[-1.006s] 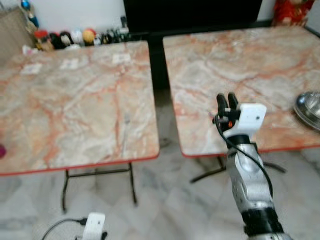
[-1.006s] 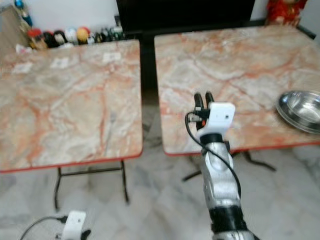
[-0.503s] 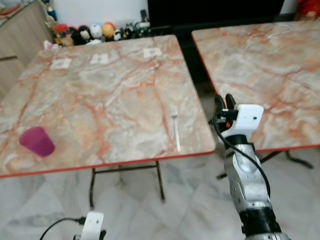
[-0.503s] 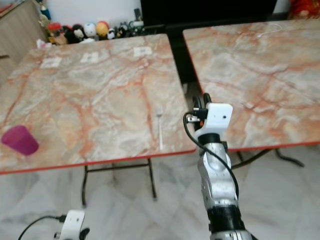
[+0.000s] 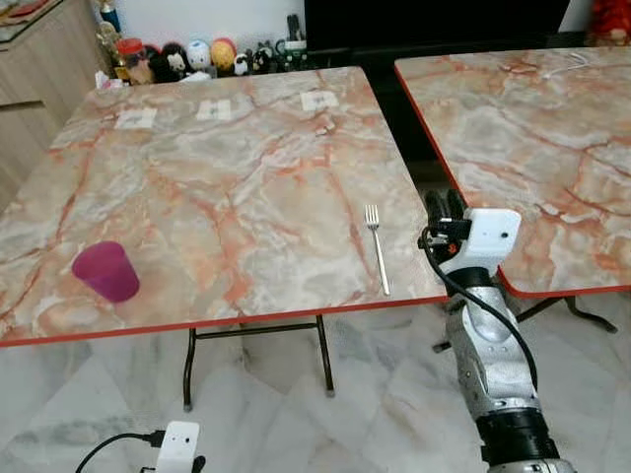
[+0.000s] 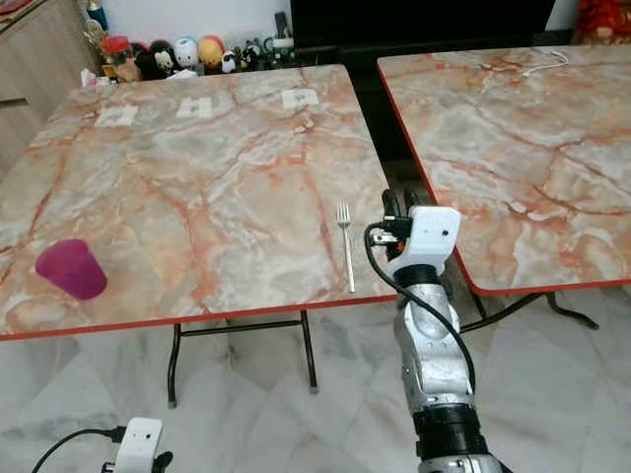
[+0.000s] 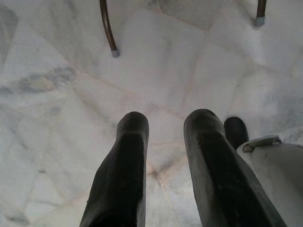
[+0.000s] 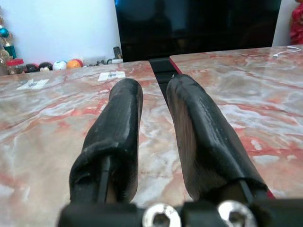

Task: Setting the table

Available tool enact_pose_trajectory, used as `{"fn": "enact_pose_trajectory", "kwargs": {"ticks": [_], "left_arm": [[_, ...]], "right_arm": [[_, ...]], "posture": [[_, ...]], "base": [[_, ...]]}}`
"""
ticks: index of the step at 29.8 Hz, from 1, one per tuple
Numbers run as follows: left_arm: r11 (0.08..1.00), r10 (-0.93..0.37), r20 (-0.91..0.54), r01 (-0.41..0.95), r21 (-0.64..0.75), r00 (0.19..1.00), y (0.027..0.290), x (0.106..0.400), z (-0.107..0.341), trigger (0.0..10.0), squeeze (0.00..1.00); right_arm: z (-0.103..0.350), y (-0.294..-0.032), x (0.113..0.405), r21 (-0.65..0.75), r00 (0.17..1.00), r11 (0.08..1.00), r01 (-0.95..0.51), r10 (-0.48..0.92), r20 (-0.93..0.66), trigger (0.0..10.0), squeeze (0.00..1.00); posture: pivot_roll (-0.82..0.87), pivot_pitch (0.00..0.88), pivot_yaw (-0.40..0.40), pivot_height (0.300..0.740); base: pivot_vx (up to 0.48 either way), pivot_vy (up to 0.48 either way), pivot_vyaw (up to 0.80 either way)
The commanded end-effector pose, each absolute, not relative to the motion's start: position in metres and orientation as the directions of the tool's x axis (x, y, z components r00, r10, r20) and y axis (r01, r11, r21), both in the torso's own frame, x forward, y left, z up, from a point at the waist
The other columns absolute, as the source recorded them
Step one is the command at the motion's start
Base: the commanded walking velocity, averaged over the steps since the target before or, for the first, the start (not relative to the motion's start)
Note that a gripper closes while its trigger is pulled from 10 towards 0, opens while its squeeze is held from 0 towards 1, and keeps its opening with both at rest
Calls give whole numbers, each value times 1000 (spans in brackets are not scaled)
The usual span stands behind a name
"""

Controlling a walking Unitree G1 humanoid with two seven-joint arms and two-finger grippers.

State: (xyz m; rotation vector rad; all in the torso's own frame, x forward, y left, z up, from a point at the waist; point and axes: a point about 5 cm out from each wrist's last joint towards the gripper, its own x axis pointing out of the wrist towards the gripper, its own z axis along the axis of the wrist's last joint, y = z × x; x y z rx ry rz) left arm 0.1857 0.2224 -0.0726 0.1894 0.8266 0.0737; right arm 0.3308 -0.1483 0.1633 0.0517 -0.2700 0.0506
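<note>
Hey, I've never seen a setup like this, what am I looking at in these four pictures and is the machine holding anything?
This is a walking humanoid robot. Two pictures come from its head, looking down at two marble-patterned folding tables. On the left table lie a fork near the front right corner, a purple cup at the front left, and small paper cards at the far edge. The other pictures come from wrist cameras. The right gripper is raised between the tables, open and empty. The left gripper hangs over the floor, also open and empty.

On the left table (image 5: 227,187), a cup (image 5: 105,271) sits near-left, a fork (image 5: 377,246) near-right, seemingly beside the edge.
</note>
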Motion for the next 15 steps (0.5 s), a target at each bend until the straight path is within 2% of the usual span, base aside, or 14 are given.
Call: {"fn": "enact_pose_trajectory", "kwargs": {"ticks": [1,4,15], "left_arm": [[982,142,-745,5,191,652,225,176,-77,10000,0],[982,139,-746,7,189,651,225,176,-77,10000,0],[982,138,-751,12,190,646,225,174,-78,10000,0]], "right_arm": [[165,-145,331,42,961,997,-66,52,270,10000,0],[163,-146,331,44,964,997,-62,49,262,10000,0],[151,-150,331,51,979,998,-48,37,202,10000,0]], "posture": [[-101,83,61,740],[-101,84,62,740],[-101,80,65,740]], "base": [[0,0,800],[167,0,165],[314,0,0]]}}
